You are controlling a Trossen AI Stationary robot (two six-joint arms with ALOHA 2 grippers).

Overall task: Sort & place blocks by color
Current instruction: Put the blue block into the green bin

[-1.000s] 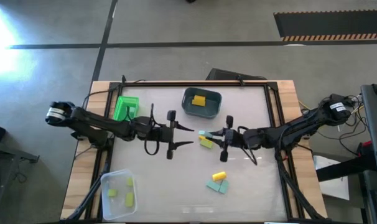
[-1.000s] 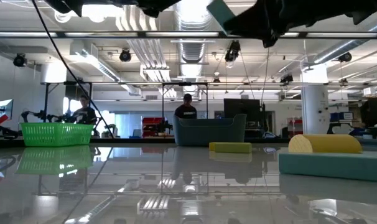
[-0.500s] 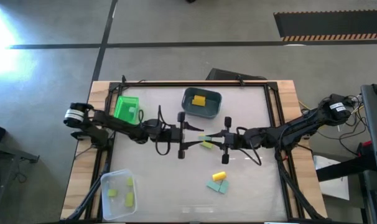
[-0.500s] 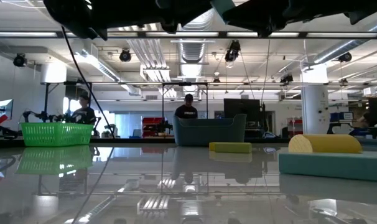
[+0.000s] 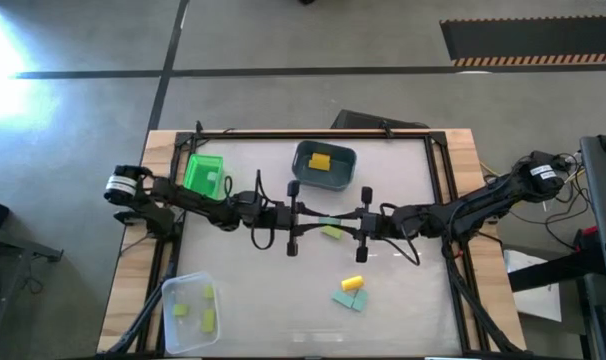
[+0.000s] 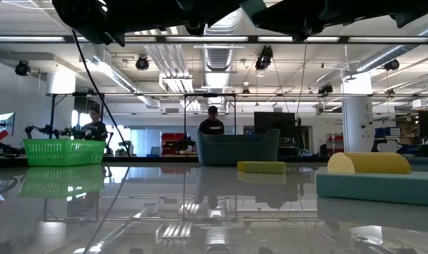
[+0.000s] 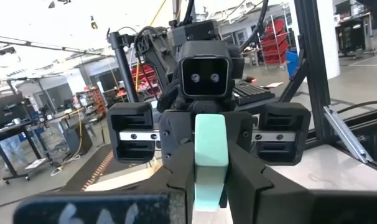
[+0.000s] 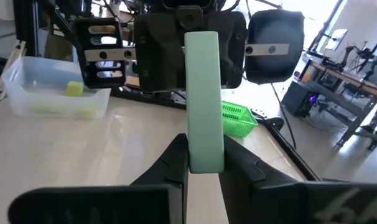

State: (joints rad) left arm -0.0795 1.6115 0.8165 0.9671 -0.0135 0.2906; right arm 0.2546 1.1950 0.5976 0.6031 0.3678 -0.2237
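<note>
**Teal bar gripped from both ends above the counter**

Both arms meet nose to nose over the middle of the white counter (image 5: 403, 290). The left gripper (image 5: 311, 222) and the right gripper (image 5: 345, 222) each have their jaws closed on opposite ends of 1 pale teal bar block (image 5: 329, 221), held in the air between them; the wrist views show it as a flat strip (image 7: 210, 149) (image 8: 204, 99) pinched by both sets of jaws.

Just beneath lies a lime-green bar (image 5: 332, 232). Nearer the front edge, a yellow cylinder (image 5: 352, 284) sits beside 2 teal pieces (image 5: 349, 299). A grey-blue bin (image 5: 324, 166) holds a yellow block, a clear plastic tub (image 5: 190, 311) holds lime pieces, and a bright green basket (image 5: 204, 173) stands at the left.
</note>
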